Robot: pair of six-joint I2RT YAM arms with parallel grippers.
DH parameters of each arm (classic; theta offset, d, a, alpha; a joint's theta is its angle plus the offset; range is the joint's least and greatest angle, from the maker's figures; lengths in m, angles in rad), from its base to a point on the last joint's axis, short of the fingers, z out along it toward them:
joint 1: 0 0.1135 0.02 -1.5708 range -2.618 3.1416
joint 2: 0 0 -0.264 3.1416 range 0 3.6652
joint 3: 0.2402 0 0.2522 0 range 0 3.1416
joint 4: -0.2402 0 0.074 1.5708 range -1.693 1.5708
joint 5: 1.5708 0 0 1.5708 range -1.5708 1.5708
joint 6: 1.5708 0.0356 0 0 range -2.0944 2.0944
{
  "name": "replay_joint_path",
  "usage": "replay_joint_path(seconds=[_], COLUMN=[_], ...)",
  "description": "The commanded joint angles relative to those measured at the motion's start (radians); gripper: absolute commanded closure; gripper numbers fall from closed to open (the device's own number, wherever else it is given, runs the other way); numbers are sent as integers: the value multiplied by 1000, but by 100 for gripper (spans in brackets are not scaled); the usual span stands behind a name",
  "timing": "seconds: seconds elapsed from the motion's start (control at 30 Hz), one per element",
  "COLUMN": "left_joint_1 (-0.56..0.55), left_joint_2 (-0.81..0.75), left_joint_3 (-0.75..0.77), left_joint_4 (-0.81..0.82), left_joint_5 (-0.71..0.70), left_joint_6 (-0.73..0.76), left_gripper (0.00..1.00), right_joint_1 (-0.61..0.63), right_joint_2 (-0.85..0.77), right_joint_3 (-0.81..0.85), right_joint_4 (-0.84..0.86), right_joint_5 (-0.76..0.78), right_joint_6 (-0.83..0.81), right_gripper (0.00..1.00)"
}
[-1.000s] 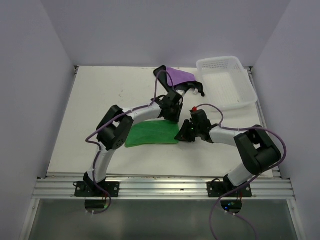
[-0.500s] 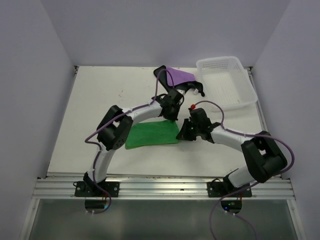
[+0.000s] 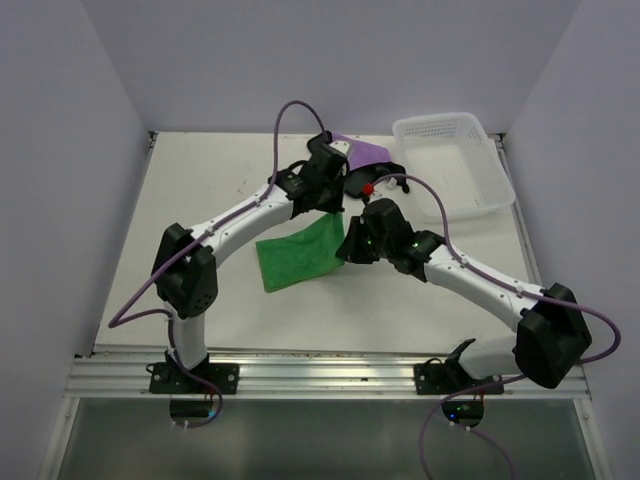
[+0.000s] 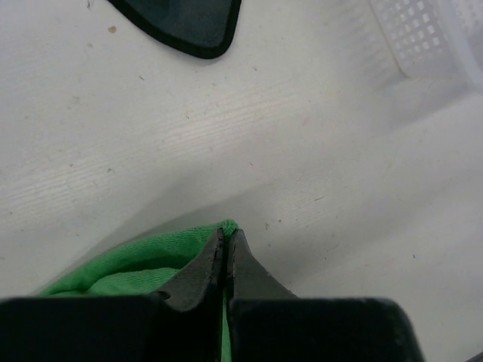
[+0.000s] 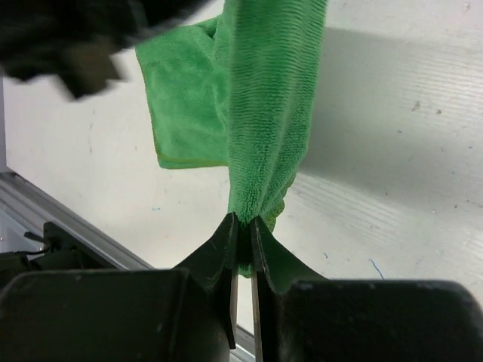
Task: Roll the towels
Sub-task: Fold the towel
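Both claws are gripping the green towel (image 3: 298, 256) near the middle of the frame. The left claw (image 4: 226, 245) is clamping one corner and the right claw (image 5: 243, 226) another edge, holding that side above the bench (image 3: 200, 200). The purple towel (image 3: 365, 153) is lying at upper centre, beside the basket (image 3: 460, 175).

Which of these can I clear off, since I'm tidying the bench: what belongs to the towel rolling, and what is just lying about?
Belongs to the job:
- green towel, pinched by the left gripper and the right gripper

Just lying about:
- purple towel, at the far side of the table
- white basket, far right, nothing visible in it
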Motion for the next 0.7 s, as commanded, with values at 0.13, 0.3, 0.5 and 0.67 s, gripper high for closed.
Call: replay_joint_path(seconds=[0.13, 0.3, 0.5, 0.67], left_joint_1=[29, 30, 58, 64], left_joint_2=[-100, -129, -214, -346], left_joint_3=[-54, -88, -81, -109], left_joint_4=[159, 171, 144, 197], left_joint_5=[-99, -112, -141, -173], left_joint_6=[13, 11, 16, 17], left_gripper=[100, 100, 100, 100], right_joint_1=[22, 33, 79, 128], right_joint_2=[-54, -60, -71, -44], right_joint_3=[-18, 86, 198, 270], right_joint_4=[-138, -229, -278, -259], right_joint_5=[26, 68, 83, 29], right_joint_6=[21, -77, -164, -221], right_gripper=[100, 100, 100, 100])
